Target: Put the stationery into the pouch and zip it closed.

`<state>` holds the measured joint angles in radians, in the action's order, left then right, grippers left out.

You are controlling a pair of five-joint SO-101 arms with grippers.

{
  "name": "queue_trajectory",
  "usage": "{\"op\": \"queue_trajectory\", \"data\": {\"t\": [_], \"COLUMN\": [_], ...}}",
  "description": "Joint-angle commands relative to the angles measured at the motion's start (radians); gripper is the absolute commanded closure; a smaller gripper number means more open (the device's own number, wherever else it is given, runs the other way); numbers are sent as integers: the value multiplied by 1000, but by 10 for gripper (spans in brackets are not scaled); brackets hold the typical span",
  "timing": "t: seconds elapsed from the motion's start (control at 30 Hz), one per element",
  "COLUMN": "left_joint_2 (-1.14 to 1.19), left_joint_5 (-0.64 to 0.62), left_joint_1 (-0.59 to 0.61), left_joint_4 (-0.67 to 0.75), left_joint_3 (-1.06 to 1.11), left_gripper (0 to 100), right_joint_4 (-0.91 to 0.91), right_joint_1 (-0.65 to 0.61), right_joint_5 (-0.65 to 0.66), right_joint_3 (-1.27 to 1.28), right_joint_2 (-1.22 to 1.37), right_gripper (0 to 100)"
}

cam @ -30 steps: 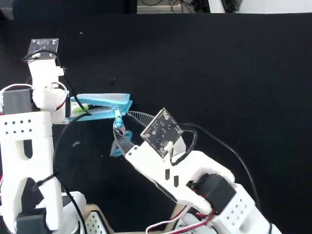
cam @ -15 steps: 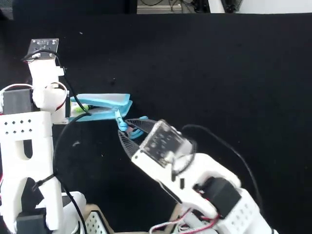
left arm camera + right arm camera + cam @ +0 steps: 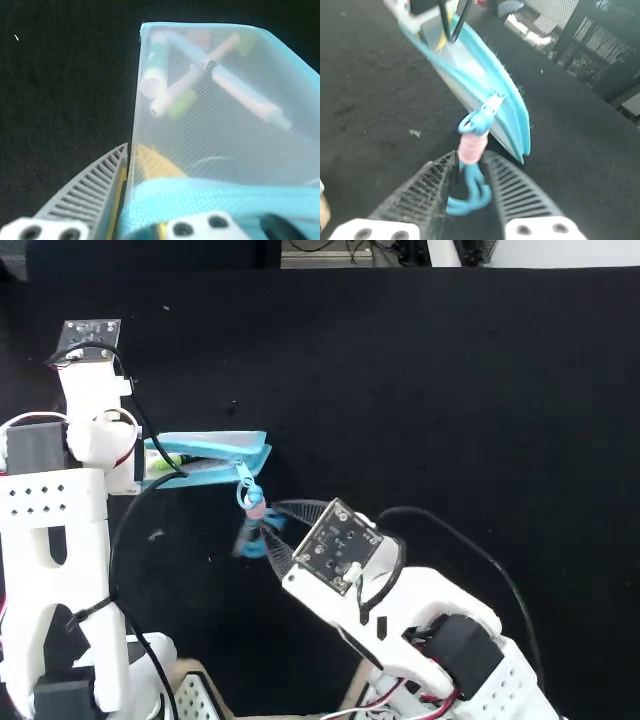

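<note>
A light-blue mesh pouch (image 3: 210, 455) hangs off the table, with my left gripper (image 3: 150, 465) shut on its left end. Through the mesh (image 3: 215, 125) I see several pens and markers (image 3: 175, 85) inside. The zipper slider sits at the pouch's right end. From it hangs a blue cord with a pink bead (image 3: 255, 508). My right gripper (image 3: 268, 525) is just below the pouch. It is narrowly open, and its fingers (image 3: 435, 185) straddle the cord loop (image 3: 467, 197) under the bead (image 3: 471, 145) without squeezing it.
A black cloth covers the table (image 3: 450, 390), with wide free room to the right and behind. The arms' white bases (image 3: 200, 695) stand at the front edge. Room clutter lies beyond the far edge.
My right gripper moved slightly down and right, away from the slider. The blue cord swung along with it. The left arm and pouch stayed put.
</note>
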<state>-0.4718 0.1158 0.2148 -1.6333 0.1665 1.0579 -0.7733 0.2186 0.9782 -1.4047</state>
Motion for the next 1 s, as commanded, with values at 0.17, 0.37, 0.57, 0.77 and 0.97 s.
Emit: {"op": "queue_trajectory", "data": {"t": [0.17, 0.37, 0.57, 0.77, 0.97], "left_joint_2": [5, 5, 5, 5, 5], "left_joint_5": [5, 5, 6, 8, 6], "left_joint_1": [2, 2, 2, 2, 2], "left_joint_4": [3, 3, 3, 3, 3], "left_joint_3": [13, 15, 15, 15, 16], "left_gripper": [970, 970, 970, 970, 970], "right_joint_4": [-28, 5, -71, -153, -284], "right_joint_1": [12, 9, 9, 12, 12], "right_joint_5": [12, 178, 41, -9, -9], "right_joint_3": [-90, -104, -166, -137, -73], "right_joint_2": [18, 242, 375, 380, 375], "right_gripper": [832, 828, 828, 828, 833]}}
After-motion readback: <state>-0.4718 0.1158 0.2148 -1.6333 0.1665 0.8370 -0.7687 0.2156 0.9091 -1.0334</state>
